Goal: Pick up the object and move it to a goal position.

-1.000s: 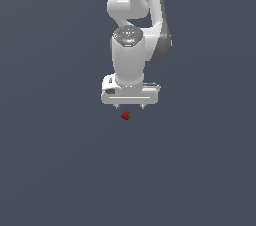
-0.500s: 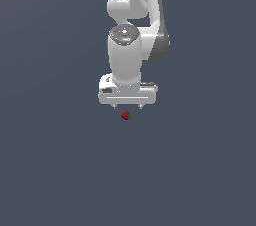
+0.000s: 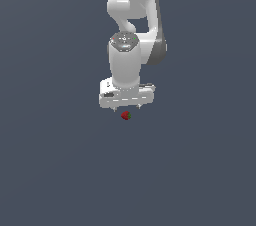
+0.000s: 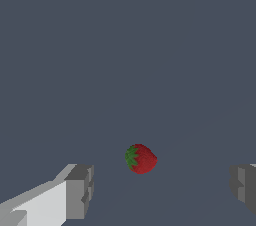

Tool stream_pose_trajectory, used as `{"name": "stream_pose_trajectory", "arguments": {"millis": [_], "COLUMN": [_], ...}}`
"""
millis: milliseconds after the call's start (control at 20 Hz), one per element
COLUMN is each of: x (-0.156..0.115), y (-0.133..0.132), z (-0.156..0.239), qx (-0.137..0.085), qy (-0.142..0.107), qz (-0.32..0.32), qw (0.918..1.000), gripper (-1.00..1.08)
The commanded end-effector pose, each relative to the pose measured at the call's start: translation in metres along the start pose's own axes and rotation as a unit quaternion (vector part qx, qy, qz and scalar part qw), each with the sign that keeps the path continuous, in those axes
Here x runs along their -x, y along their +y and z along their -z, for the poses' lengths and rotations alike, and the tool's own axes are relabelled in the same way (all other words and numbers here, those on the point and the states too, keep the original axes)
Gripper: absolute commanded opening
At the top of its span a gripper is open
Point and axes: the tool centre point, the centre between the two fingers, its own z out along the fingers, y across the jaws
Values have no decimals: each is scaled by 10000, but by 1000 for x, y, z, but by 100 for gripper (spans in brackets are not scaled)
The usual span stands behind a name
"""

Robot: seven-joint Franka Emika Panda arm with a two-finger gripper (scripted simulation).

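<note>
- The gripper (image 3: 127, 108) hangs pointing down with its jaws spread wide, holding nothing; in the wrist view the two grey fingertips (image 4: 80, 191) stand far apart with a broad gap between them
- From the exterior view only short stubs of the fingers show under the white hand body, so the spread is hard to judge there; in the wrist view the far finger is cut off by the frame edge
- The strawberry (image 3: 126, 115) lies just below the gripper, near the middle of the gap, touching neither finger; in the wrist view (image 4: 140, 158) its green leaves face the nearer finger
- It rests on a plain dark grey floor (image 3: 60, 170)
- Above the strawberry, the white arm (image 3: 131, 15) is cut off by the frame
</note>
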Motion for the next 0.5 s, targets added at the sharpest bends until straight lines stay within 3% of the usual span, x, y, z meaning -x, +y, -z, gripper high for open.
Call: {"name": "stream_pose_trajectory", "arguments": {"millis": [0,450], "x": [4,20], "y": [1,2], "z": [-8,-41], "qx": [15,55], "qy": [-12,-60], "qz": [281,1542], "qw": [9996,9880], "gripper": [100,100]}}
